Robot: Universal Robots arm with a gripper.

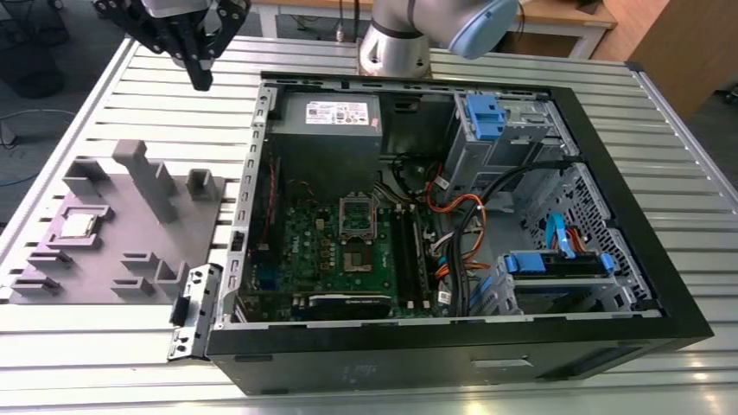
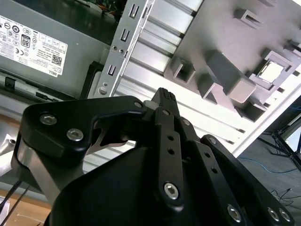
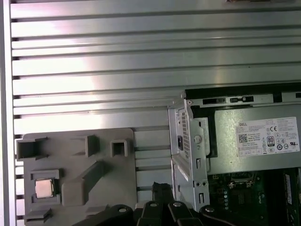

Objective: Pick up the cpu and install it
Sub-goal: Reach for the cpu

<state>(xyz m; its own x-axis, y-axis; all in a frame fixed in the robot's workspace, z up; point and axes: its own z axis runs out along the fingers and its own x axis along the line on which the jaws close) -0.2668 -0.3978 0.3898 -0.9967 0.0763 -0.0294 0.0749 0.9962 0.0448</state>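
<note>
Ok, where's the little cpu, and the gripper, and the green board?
cpu (image 1: 78,225): exterior view, the middle of its silver top.
gripper (image 1: 202,82): exterior view, the tip where its black ends meet.
green board (image 1: 302,235): exterior view, a bare green part of it.

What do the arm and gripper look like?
Silver-grey tubular arm with a pale blue joint cap. Matte black gripper: linkage fingers studded with silver screw heads and a ribbed tip, as seen in the second wrist view.
</note>
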